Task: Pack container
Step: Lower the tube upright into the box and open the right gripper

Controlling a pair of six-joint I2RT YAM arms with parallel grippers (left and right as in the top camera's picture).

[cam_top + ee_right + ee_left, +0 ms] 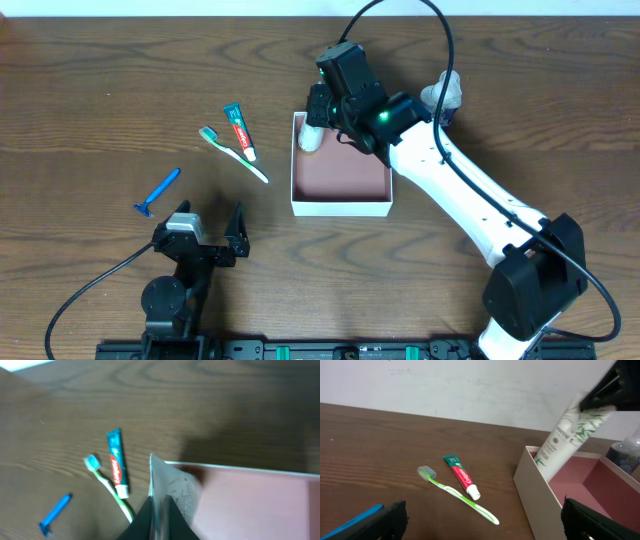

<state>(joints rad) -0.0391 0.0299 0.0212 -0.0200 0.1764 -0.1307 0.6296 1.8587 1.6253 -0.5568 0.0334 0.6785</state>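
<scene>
Reaching over container [340,208] w/ right tool [322,112] clamping tilted tube [565,440].

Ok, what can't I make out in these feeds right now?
Overhead: right gripper fingertips hidden under its wrist; only the white tube's lower end shows in the container.
Left wrist: dark bottle cut by the right edge; razor cut by the bottom edge and a left gripper finger.
Right wrist: tube blurred, print unreadable.
</scene>
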